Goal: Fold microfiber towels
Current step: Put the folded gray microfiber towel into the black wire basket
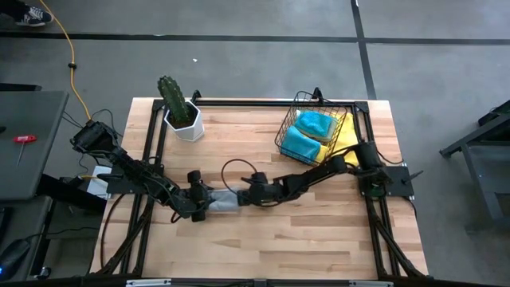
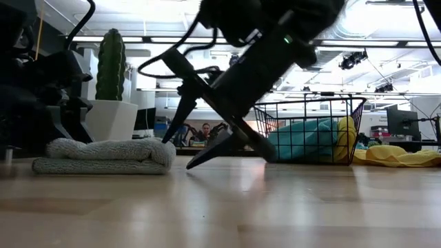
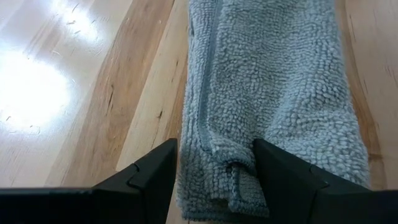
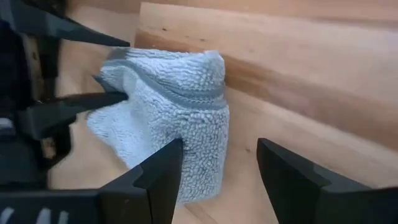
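High view: grey towel (image 1: 225,201) between spread end effectors; cactus pot (image 1: 186,121), basket (image 1: 312,127) behind.

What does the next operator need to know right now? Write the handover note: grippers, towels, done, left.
Left gripper: open, straddling one end of the folded grey towel at table centre.
Right gripper: open, at the towel's other end, holding nothing.
Two teal towels sit in the black wire basket; a yellow towel lies partly under and beside it.
Done: grey towel folded into a narrow strip.
Left: teal and yellow towels unfolded; no others in view.
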`<state>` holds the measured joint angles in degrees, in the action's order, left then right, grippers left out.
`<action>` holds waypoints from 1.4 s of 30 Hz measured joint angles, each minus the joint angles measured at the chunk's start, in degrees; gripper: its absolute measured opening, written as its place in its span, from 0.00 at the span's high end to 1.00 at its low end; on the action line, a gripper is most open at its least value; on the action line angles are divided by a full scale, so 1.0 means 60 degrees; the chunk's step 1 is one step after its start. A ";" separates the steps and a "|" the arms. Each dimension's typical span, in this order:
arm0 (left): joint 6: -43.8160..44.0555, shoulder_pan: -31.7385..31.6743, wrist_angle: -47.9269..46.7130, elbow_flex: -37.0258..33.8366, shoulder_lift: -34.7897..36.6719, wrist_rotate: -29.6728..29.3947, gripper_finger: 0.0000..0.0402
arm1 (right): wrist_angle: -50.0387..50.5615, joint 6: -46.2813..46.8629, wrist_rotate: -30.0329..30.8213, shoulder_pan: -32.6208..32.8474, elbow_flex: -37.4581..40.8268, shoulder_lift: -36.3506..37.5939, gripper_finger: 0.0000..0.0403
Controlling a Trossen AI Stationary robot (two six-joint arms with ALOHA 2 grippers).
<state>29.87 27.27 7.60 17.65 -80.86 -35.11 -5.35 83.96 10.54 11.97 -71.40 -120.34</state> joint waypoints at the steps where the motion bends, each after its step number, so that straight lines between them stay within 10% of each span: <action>1: -0.0004 0.0000 0.0000 0.0000 0.0000 0.0000 0.50 | 0.0498 -0.0224 -0.0002 -0.0038 -0.0261 0.0001 0.50; 33: -0.0004 0.0000 -0.0043 0.0000 0.0007 0.0106 0.50 | 0.0893 -0.0737 -0.0184 0.0007 -0.1242 -0.0739 0.51; 42: -0.0610 0.0000 -0.0131 0.0154 0.0011 0.0123 0.50 | 0.1331 -0.1623 0.0078 0.0080 -0.1235 -0.0768 0.88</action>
<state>26.21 27.27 6.81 18.58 -80.79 -34.37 2.64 74.22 11.01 12.44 -78.81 -124.95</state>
